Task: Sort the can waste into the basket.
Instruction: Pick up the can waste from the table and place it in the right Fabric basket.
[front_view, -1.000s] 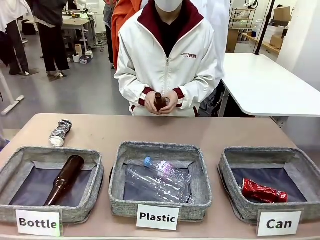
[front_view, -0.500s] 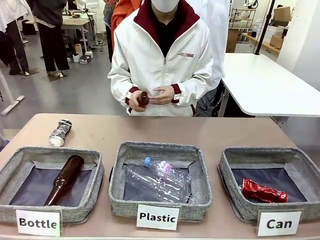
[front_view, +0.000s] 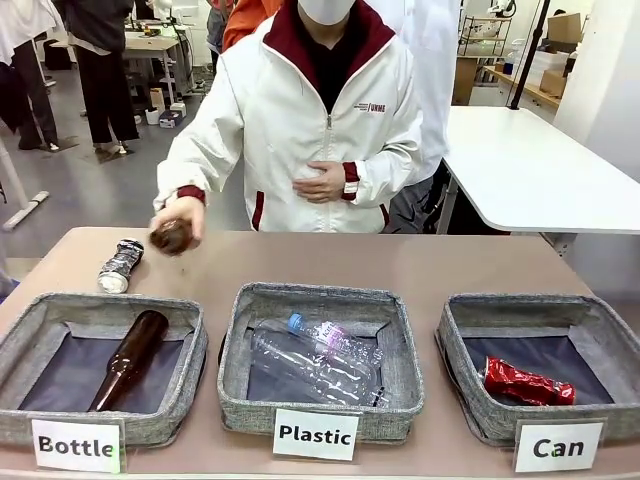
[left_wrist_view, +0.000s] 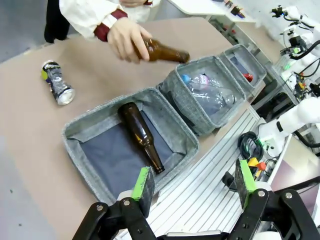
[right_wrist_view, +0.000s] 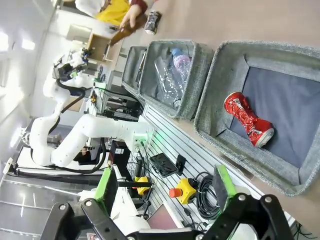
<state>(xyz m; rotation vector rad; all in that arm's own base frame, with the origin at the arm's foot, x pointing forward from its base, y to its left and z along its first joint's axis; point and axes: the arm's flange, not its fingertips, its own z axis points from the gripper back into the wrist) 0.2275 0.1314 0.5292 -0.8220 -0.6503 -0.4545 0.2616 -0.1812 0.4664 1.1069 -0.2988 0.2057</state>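
A dented red can (front_view: 528, 385) lies inside the grey basket labelled "Can" (front_view: 520, 304) at the right; it also shows as the red can (right_wrist_view: 247, 120) in the basket (right_wrist_view: 209, 100) in the right wrist view. A black can (front_view: 120, 265) lies on its side on the bare table at the far left, seen too as the black can (left_wrist_view: 56, 88) in the left wrist view. My left gripper (left_wrist_view: 194, 172) hangs open high over the near edge by the Bottle basket. My right gripper (right_wrist_view: 164, 175) is open too, high over the near edge by the Can basket.
The person's hand holds a brown bottle (front_view: 172, 235) over the table just right of the black can. The "Bottle" basket (front_view: 100, 305) holds a brown bottle (front_view: 128, 358). The "Plastic" basket (front_view: 320, 295) in the middle holds clear bottles (front_view: 315, 355).
The person has swung the brown bottle from in front of their chest out to the picture's left, above the table near the black can. Both grippers have stayed still.
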